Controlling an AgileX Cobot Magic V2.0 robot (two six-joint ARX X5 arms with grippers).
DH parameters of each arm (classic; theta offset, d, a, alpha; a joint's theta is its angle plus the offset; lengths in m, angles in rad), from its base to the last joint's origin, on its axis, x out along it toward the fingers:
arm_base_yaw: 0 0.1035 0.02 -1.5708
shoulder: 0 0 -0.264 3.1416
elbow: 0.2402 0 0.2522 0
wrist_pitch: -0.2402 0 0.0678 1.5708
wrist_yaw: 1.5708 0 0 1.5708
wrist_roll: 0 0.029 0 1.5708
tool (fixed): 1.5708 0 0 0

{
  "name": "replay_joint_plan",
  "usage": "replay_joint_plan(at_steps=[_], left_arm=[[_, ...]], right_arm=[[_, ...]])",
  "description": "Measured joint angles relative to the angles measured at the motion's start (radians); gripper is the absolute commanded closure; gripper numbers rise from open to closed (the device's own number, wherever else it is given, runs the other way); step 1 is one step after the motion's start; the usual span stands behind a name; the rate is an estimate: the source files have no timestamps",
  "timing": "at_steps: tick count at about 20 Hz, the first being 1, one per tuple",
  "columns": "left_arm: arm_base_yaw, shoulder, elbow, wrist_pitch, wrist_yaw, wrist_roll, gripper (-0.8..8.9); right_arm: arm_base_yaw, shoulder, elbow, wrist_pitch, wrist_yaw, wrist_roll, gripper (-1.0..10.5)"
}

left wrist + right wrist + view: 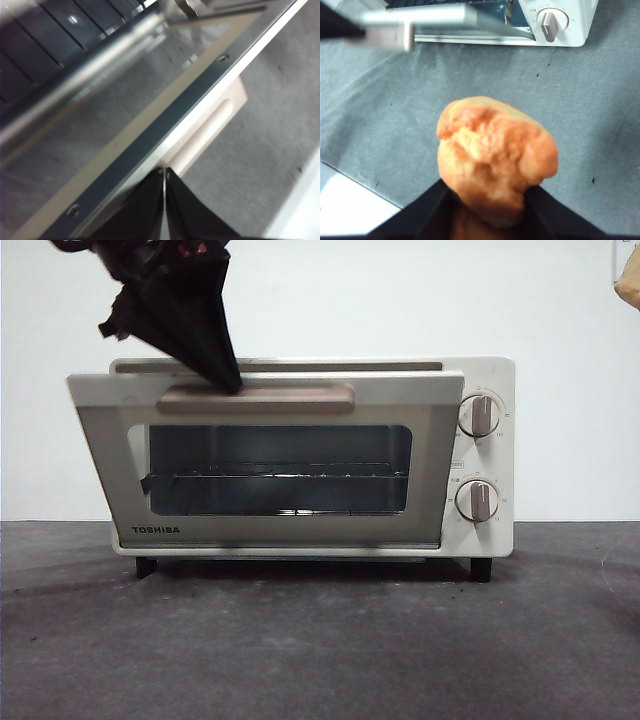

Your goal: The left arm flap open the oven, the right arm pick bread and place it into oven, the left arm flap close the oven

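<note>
- We see the table point(320, 640), a dark grey surface, spread across the whole lower part of the front view; behind it stands a plain white wall point(560, 300).
- We find the oven point(490, 530), cream-white with TOSHIBA on its door, standing on black feet at the middle of the table; its two round knobs sit one above the other on the right of its face.
- We note the oven's door point(100, 440) tilted outward at the top, partly open, hinged along its lower edge; through the dark glass a wire rack shows inside.
- We see the beige bar handle point(255, 399) running along the top of the door.
- We place the left tool point(228, 380) coming down from the upper left in the front view, its tips touching the top of the handle near its left end; in the left wrist view point(164, 175) its two jaws lie pressed together with only a hairline between them, holding nothing, their tips at the door's top edge.
- We see the bread point(495, 155), a golden-orange lumpy loaf, gripped between the jaws of the right tool point(490, 200), which are spread around its sides; it hangs above the table, well apart from the oven and in front of it; in the front view only a sliver of it shows at the upper right edge.
</note>
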Motion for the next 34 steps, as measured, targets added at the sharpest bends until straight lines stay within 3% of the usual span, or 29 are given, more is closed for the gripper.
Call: replay_joint_plan(at_steps=[4,11,18,23,29,34], left_arm=[[-0.039,-0.080,-0.185,0.106,0.002,-0.054,7.97],[-0.112,-0.220,-0.439,0.326,-0.111,-0.204,7.97],[-0.180,-0.226,-0.526,0.419,-0.204,-0.310,7.97],[-0.232,-0.226,-0.545,0.445,-0.282,-0.335,7.97],[-0.275,-0.225,-0.653,0.591,-0.310,-0.423,7.97],[-0.301,-0.225,-0.679,0.607,-0.322,-0.454,7.97]], right_arm=[[0.000,0.000,0.000,0.000,0.000,0.000,8.0],[0.000,0.000,0.000,0.015,0.000,0.000,8.0],[0.000,0.000,0.000,0.036,0.000,0.000,8.0],[0.000,0.000,0.000,0.036,0.000,0.000,8.0],[0.000,0.000,0.000,0.036,0.000,0.000,8.0],[0.000,0.000,0.000,0.037,0.000,0.000,8.0]])
